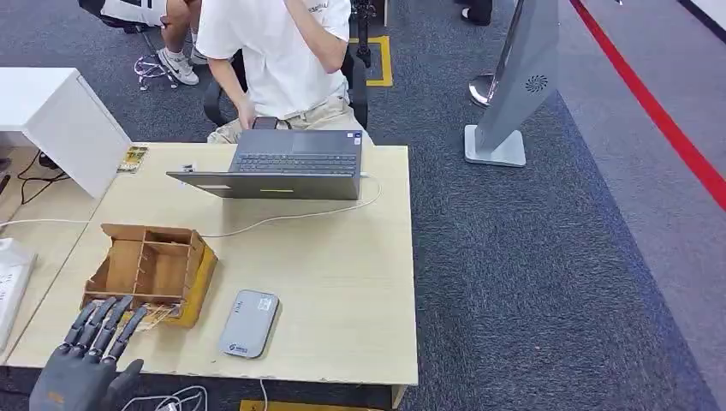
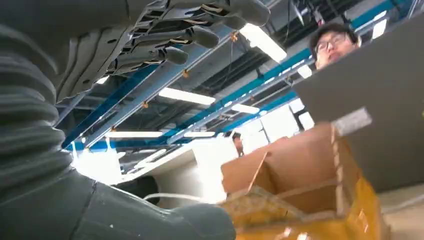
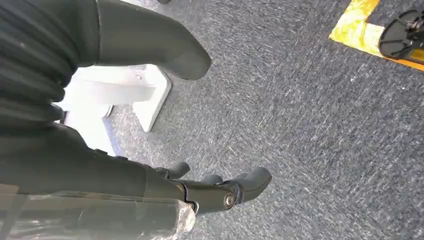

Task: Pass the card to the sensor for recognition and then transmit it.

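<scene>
- The robot's left hand reaches up from the table's near-left corner, fingers spread, tips at the front edge of a wooden box; contact is hard to judge.
- Just right of the hand, a grey card sensor lies flat on the pale table.
- Well beyond the hand, an open laptop faces a seated person in a white shirt.
- A white cable runs between box and laptop.

Office — laptop, desk, carpet
</scene>
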`<action>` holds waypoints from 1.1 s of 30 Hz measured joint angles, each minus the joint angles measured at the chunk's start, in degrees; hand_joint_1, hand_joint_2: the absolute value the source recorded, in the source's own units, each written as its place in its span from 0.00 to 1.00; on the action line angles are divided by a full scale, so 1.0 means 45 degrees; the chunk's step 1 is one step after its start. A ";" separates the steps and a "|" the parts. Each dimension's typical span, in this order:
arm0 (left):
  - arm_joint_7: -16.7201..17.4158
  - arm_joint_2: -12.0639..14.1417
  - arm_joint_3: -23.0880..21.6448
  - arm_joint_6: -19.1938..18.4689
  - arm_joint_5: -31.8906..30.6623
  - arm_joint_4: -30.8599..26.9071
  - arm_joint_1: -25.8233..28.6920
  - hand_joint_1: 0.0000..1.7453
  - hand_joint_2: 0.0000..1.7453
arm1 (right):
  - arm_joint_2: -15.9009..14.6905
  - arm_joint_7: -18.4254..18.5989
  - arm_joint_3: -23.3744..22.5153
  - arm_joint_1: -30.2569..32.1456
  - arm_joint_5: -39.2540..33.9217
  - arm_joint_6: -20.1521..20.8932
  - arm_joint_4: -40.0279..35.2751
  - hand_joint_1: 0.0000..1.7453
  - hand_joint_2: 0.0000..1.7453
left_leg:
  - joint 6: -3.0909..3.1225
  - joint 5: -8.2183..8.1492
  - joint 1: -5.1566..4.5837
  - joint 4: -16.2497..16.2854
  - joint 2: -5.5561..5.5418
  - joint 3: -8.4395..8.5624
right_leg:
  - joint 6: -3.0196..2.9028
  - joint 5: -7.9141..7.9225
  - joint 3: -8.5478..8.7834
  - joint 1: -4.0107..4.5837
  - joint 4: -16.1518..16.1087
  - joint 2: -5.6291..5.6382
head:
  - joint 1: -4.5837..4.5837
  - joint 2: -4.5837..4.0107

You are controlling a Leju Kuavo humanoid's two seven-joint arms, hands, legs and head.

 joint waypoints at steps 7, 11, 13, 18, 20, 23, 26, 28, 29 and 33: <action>0.0000 0.0010 0.0800 0.0005 -0.0383 0.1172 -0.0854 0.00 1.00 | -0.0175 -0.0389 0.0073 -0.0069 0.0049 -0.0233 0.0034 0.00 1.00 | 0.0000 0.0002 0.0000 0.0000 -0.0005 -0.0001 | 0.0000 0.0000 0.0004 0.0000 0.0000 -0.0010 | 0.0005 0.0000; 0.0000 0.0015 0.1281 0.0005 -0.0525 0.1795 -0.1311 0.00 1.00 | -0.0277 -0.0481 0.0107 -0.0153 0.0053 -0.0253 0.0049 0.00 1.00 | 0.0000 0.0002 0.0000 0.0000 -0.0002 0.0003 | 0.0001 0.0000 0.0006 0.0000 0.0000 -0.0007 | 0.0000 0.0000; 0.0000 0.0015 0.1399 0.0005 -0.0539 0.2010 -0.1420 0.00 1.00 | -0.0296 -0.0500 0.0117 -0.0165 0.0058 -0.0253 0.0053 0.00 1.00 | 0.0000 0.0002 0.0000 0.0000 -0.0003 0.0003 | 0.0000 0.0000 0.0006 0.0000 0.0000 -0.0008 | 0.0000 0.0000; -0.0005 0.0005 0.1714 0.0005 -0.0710 0.2719 -0.1908 0.00 1.00 | -0.0350 -0.0607 0.0160 -0.0213 0.0063 -0.0267 0.0058 0.00 1.00 | 0.0000 0.0002 0.0000 0.0000 -0.0004 0.0002 | 0.0001 0.0000 0.0006 0.0000 0.0000 -0.0009 | 0.0005 0.0000; -0.0005 -0.0034 0.1743 0.0005 -0.0739 0.2942 -0.2077 0.00 1.00 | -0.0364 -0.0607 0.0170 -0.0247 0.0073 -0.0272 0.0053 0.00 1.00 | 0.0000 0.0002 0.0000 0.0000 -0.0004 0.0004 | 0.0000 0.0000 0.0005 0.0000 0.0000 -0.0008 | 0.0000 0.0000; -0.0010 -0.0092 0.1738 0.0005 -0.0768 0.3195 -0.2331 0.00 1.00 | -0.0369 -0.0602 0.0214 -0.0282 0.0087 -0.0282 0.0053 0.00 1.00 | 0.0000 0.0002 0.0000 0.0000 -0.0004 0.0004 | 0.0000 0.0001 0.0005 0.0000 0.0000 -0.0008 | 0.0005 0.0000; -0.0015 -0.0185 0.1729 0.0005 -0.0956 0.3379 -0.2627 0.00 1.00 | -0.0369 -0.0597 0.0354 -0.0317 0.0087 -0.0282 0.0053 0.00 1.00 | 0.0000 0.0003 -0.0001 0.0002 -0.0004 0.0005 | 0.0001 0.0001 0.0005 0.0000 0.0000 -0.0008 | 0.0005 0.0000; -0.0015 -0.0228 0.1690 0.0005 -0.1064 0.3452 -0.2769 0.00 1.00 | -0.0369 -0.0597 0.0437 -0.0338 0.0087 -0.0282 0.0053 0.00 1.00 | 0.0000 0.0003 -0.0001 0.0002 -0.0004 0.0005 | 0.0000 0.0001 0.0005 0.0000 0.0000 -0.0007 | 0.0005 0.0000; -0.0015 -0.0252 0.1661 0.0005 -0.1108 0.3496 -0.2840 0.00 1.00 | -0.0369 -0.0597 0.0471 -0.0338 0.0087 -0.0282 0.0053 0.00 1.00 | 0.0000 0.0003 -0.0001 0.0002 -0.0003 0.0005 | 0.0001 0.0001 0.0006 0.0000 0.0000 -0.0007 | 0.0005 0.0000; -0.0015 -0.0306 0.1641 0.0005 -0.1131 0.3617 -0.2980 0.00 1.00 | -0.0369 -0.0597 0.0525 -0.0346 0.0087 -0.0282 0.0058 0.00 1.00 | 0.0000 0.0002 -0.0001 0.0002 -0.0003 0.0005 | 0.0000 0.0001 0.0003 0.0000 0.0000 -0.0005 | 0.0005 0.0000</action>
